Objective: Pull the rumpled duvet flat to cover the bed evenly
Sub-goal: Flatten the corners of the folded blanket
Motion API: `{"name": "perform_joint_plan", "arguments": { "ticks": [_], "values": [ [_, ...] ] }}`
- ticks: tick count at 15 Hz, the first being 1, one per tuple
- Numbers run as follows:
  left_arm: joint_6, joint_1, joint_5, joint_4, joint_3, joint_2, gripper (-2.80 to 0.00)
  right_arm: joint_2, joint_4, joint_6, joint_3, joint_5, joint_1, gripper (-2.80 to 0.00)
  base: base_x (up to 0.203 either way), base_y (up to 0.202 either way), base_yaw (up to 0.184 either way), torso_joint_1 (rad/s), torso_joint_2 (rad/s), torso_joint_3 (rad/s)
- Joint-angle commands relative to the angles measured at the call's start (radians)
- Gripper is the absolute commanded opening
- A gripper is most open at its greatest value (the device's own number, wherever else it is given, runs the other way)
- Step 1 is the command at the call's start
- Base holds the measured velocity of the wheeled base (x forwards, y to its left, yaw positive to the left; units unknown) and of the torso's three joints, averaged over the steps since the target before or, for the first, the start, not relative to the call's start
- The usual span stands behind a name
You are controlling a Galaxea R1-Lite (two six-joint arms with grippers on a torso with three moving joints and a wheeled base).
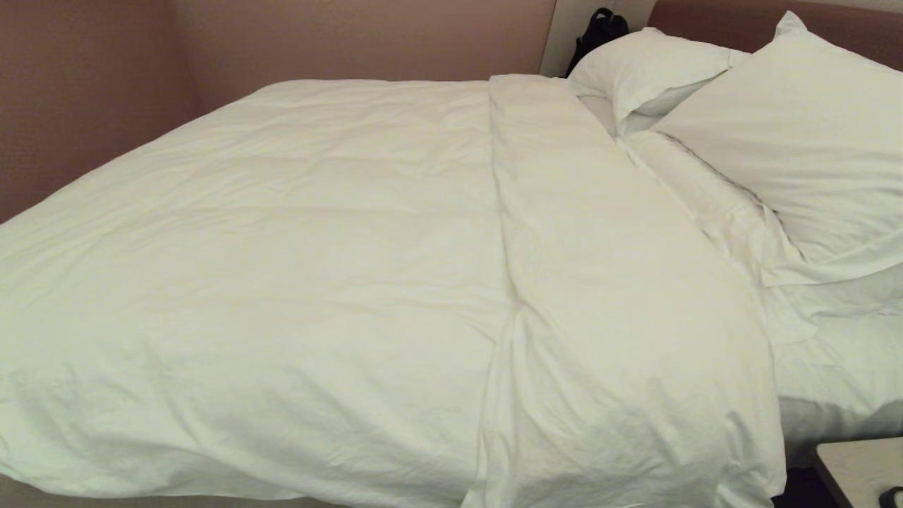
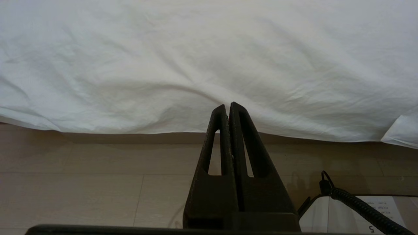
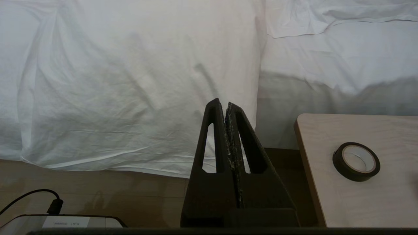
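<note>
Where the head view looks down across the bed (image 1: 846, 395), shows the duvet (image 1: 282, 282) spread over most of the mattress, reaching from the near edge to the far wall side. Lies mostly flat, with soft creases and one long fold line running from the far side to the near side, right of centre. Hangs over the near side of the bed, its hem close above the pale floor (image 2: 98, 182) in both wrist views. Stops short of the head end, leaving a strip of white sheet (image 1: 839, 360) bare on the right. Rests two white pillows (image 1: 797, 134) against the brownish headboard (image 1: 712, 17) at the upper right, the nearer one overlapping the farther. Shows something black (image 1: 600, 32) behind the far pillow, too small to tell what.

Keeps both arms out of the head view. Holds the left end effector (image 2: 228, 106) low in front of the hanging duvet side, fingers pressed together and empty; cannot tell whether the tips touch the cloth. Holds the right end effector (image 3: 223, 104) likewise closed and empty, before the duvet's hanging side near its right-hand edge. Places a light wooden counter (image 3: 326, 195) just beside that end effector, at the bed's head end, with a roll of dark tape (image 3: 356, 161) lying flat on it. Shows a black cable (image 3: 32, 195) at the robot's own base.
</note>
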Motion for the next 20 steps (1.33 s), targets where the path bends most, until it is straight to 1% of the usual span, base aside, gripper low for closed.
{"name": "perform_joint_plan", "arguments": {
  "ticks": [1, 20],
  "values": [
    [0.0, 0.001, 0.0, 0.002, 0.0, 0.0, -2.8, 0.0, 0.0, 0.0, 0.0, 0.0, 0.0, -2.8, 0.0, 0.0, 0.0, 0.0, 0.0, 0.0],
    [0.002, 0.001, -0.001, 0.004, 0.0, 0.0, -2.8, 0.0, 0.0, -0.001, 0.0, 0.0, 0.0, -2.8, 0.0, 0.0, 0.0, 0.0, 0.0, 0.0]
  ]
}}
